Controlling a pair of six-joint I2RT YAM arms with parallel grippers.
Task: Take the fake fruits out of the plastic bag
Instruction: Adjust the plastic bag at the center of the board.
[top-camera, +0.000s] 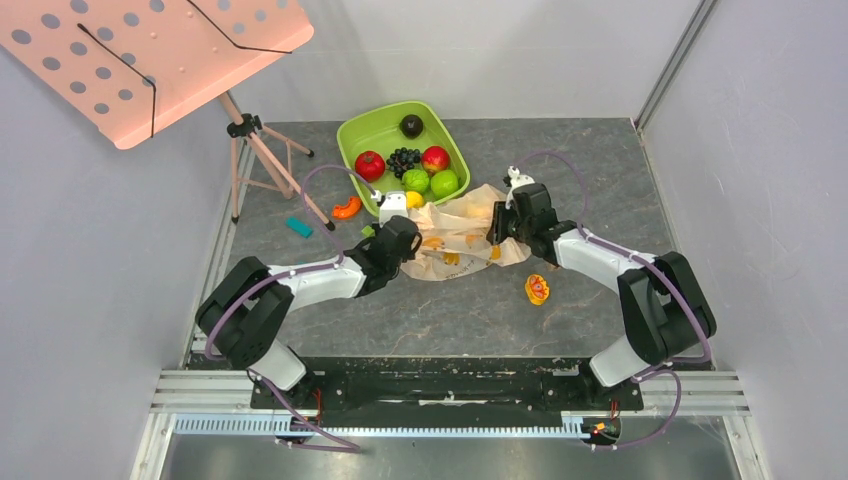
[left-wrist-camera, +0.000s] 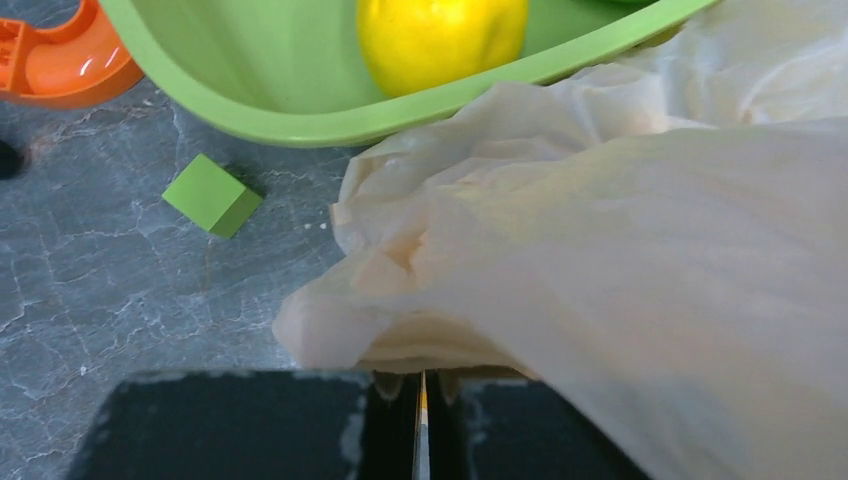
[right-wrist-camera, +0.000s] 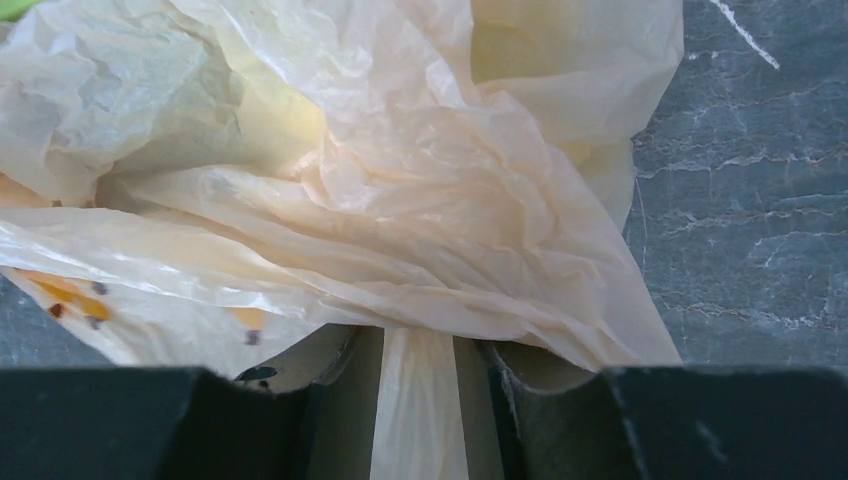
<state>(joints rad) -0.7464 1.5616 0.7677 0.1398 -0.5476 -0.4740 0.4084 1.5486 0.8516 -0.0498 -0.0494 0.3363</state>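
The plastic bag (top-camera: 462, 232) lies crumpled on the grey table (top-camera: 480, 320) at the centre of the top view, just below the green tub (top-camera: 372, 130). Its long axis runs left to right between the arms. The left gripper (left-wrist-camera: 420, 400) has its jaws pressed almost together on a thin fold at the bag's left end. The right gripper (right-wrist-camera: 418, 370) has its jaws partly open around a bunched strip at the right end. A small round yellow fruit (left-wrist-camera: 440, 35) sits inside the tub, by its lower rim.
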